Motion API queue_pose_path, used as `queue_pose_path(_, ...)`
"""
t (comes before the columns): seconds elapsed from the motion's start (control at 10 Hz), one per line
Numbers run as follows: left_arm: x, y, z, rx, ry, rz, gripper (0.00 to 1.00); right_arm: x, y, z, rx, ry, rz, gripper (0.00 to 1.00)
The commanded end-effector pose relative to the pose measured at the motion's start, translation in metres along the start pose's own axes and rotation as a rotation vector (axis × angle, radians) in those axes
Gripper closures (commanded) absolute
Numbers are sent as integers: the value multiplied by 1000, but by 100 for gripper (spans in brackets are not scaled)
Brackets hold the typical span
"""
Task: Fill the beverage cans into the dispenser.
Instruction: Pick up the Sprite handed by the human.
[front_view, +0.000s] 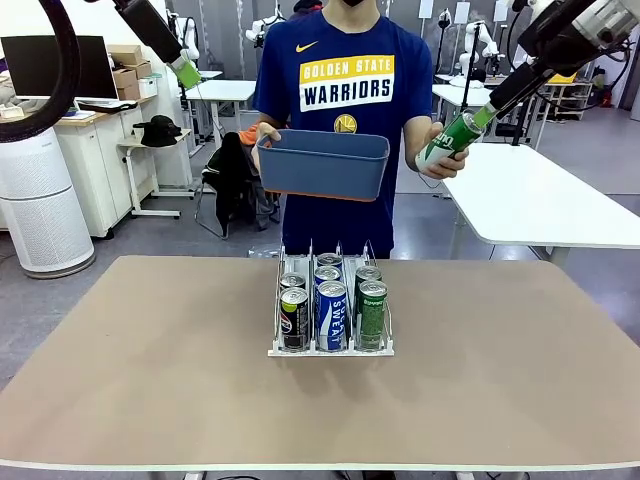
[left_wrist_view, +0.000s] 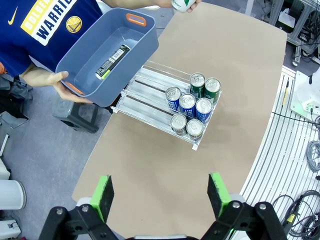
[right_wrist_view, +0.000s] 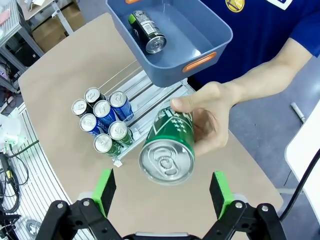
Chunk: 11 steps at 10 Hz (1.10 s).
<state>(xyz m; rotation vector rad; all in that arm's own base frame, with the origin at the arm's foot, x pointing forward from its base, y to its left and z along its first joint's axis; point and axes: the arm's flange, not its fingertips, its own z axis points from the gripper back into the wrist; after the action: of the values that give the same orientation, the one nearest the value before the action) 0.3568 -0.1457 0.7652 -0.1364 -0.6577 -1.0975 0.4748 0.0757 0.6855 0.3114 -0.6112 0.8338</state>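
On the bench (front_view: 150, 360) the dispenser (front_view: 330, 351) holds seven beverage cans (front_view: 331, 312) crowded at its near end: black in its left lane, blue in the middle, green on the right. Beyond its far end a person holds a blue-grey bin (front_view: 322, 163) with one black can (right_wrist_view: 148, 32) lying inside. Their other hand (right_wrist_view: 210, 117) holds a green can (right_wrist_view: 172, 137) between the fingers of the right gripper (right_wrist_view: 162, 175), which stand wide apart and clear of it. The left gripper (left_wrist_view: 160, 179) hangs high to the dispenser's left, jaws apart and empty.

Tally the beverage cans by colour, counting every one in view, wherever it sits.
Green cans: 3 (two in the dispenser, one in the person's hand)
Blue cans: 3 (all in the dispenser)
Black cans: 3 (two in the dispenser, one in the bin)
Total: 9
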Motion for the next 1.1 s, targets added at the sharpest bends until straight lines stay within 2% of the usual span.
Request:
queue_pose_path(0.0, -2, 0, 1, -6, 5, -2, 0, -1, -3, -12, -3, -44, 7, 0)
queue_pose_path(1.0, -2, 0, 1, -6, 5, -2, 0, 1, -8, -50, 27, -15, -5, 0)
